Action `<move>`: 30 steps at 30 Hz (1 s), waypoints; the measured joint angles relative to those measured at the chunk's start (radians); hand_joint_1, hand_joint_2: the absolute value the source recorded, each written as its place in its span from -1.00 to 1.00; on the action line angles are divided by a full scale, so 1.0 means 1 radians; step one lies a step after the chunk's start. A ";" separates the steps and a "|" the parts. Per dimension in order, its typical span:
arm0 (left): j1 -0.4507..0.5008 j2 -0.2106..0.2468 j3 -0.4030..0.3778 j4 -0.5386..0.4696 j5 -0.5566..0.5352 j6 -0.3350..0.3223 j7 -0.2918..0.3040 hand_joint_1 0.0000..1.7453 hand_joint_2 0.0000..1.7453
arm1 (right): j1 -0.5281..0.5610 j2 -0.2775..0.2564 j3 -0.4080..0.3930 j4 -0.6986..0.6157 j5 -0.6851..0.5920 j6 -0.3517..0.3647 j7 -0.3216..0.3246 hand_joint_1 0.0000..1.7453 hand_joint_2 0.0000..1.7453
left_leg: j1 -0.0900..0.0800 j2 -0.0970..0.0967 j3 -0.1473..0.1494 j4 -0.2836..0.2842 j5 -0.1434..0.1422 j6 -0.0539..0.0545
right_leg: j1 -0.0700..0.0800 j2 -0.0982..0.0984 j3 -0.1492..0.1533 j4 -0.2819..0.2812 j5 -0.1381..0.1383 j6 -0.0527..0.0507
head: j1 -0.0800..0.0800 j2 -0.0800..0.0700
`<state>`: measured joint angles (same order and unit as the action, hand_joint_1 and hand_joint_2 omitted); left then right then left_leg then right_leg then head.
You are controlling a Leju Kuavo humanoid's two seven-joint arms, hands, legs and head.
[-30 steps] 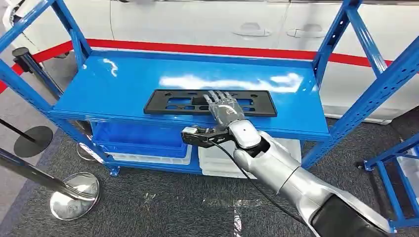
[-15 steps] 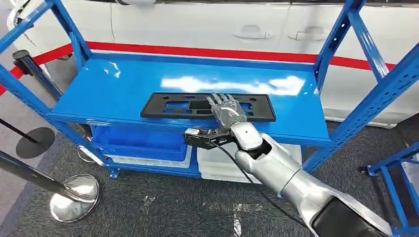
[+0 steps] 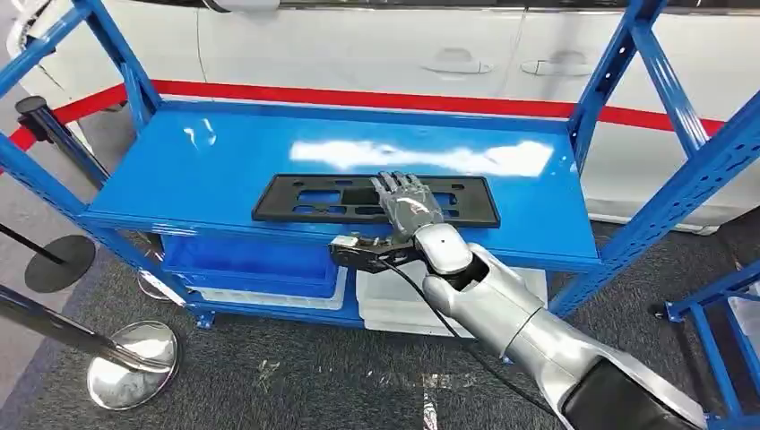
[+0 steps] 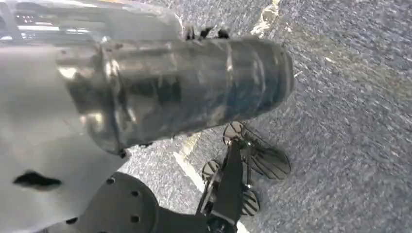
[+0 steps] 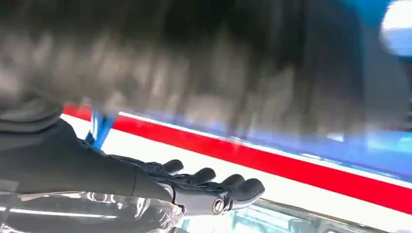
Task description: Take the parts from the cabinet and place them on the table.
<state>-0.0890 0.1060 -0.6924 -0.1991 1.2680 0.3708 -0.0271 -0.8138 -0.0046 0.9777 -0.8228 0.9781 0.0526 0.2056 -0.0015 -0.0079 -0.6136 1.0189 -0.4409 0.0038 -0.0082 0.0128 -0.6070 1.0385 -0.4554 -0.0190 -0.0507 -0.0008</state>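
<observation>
Head view: right hand (image 3: 409, 202) lies flat on black plate (image 3: 305, 199), fingers (image 3: 394, 184) extended together.

No readable text, label, brand, number or sign appears on any surface in these views.

Head view looks down on the blue shelf (image 3: 224, 161); wrist views sit close.

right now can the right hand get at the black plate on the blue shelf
Probably yes. The right hand already lies over the black plate on the blue shelf, fingers spread flat, and nothing stands between them. Whether it grips the plate yet is unclear.
</observation>
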 joint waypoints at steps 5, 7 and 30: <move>0.000 -0.002 0.000 0.000 0.000 0.000 0.000 -1.00 -1.00 | -0.004 0.000 0.000 0.002 0.000 0.000 -0.004 -1.00 1.00 | 0.012 0.005 0.027 -0.032 0.006 0.020 | 0.002 -0.006 -0.084 0.184 -0.094 0.019 | 0.005 0.000; 0.000 -0.002 0.000 0.000 0.000 0.000 0.000 -1.00 -1.00 | 0.003 0.000 0.000 0.007 0.000 0.000 -0.006 -1.00 1.00 | 0.012 0.004 0.029 -0.031 0.002 0.022 | -0.001 -0.006 -0.142 0.281 -0.113 0.022 | 0.007 0.000; -0.002 -0.001 0.000 0.000 0.015 0.004 -0.003 -1.00 -1.00 | 0.027 0.019 0.000 0.031 0.003 0.007 -0.014 -1.00 1.00 | -0.006 0.001 -0.012 -0.001 0.012 0.010 | 0.001 0.001 0.010 0.001 -0.013 -0.007 | -0.005 0.000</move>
<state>-0.0907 0.1049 -0.6928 -0.1991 1.2833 0.3750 -0.0297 -0.7866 0.0141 0.9777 -0.7923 0.9812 0.0599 0.1915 -0.0077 -0.0068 -0.6251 1.0181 -0.4287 0.0140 -0.0068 0.0139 -0.5966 1.0394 -0.4687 -0.0263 -0.0560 -0.0008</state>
